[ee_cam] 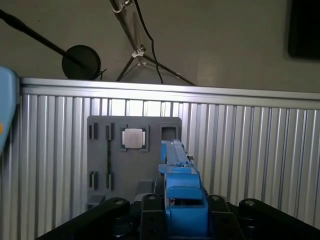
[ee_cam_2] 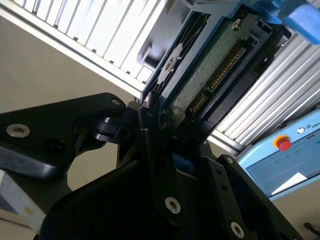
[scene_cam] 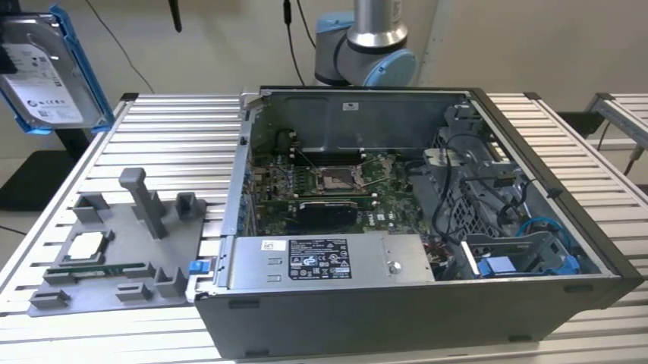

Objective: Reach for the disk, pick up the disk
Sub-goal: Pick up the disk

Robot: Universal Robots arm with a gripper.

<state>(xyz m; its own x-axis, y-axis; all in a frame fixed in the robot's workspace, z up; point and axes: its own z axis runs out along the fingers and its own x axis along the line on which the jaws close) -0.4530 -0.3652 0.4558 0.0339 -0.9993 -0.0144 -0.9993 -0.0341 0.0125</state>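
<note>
The disk (scene_cam: 42,70), a silver hard drive with a white label and a blue frame, hangs in the air above the far corner of the table at the exterior view's left, tilted a little. In the second wrist view its green circuit-board side (ee_cam_2: 212,65) faces the camera, and my gripper (ee_cam_2: 159,116) is shut on its near end. The first wrist view looks along the disk's blue edge (ee_cam: 176,165), which sits clamped between my gripper's black fingers (ee_cam: 184,202), above the grey holder.
A grey parts holder (scene_cam: 121,250) with a small square chip (scene_cam: 86,244) lies on the slatted metal table (scene_cam: 172,129). An open computer case (scene_cam: 405,212) with a power-supply box (scene_cam: 324,262) stands at the exterior view's right. The arm's base (scene_cam: 365,45) rises behind it.
</note>
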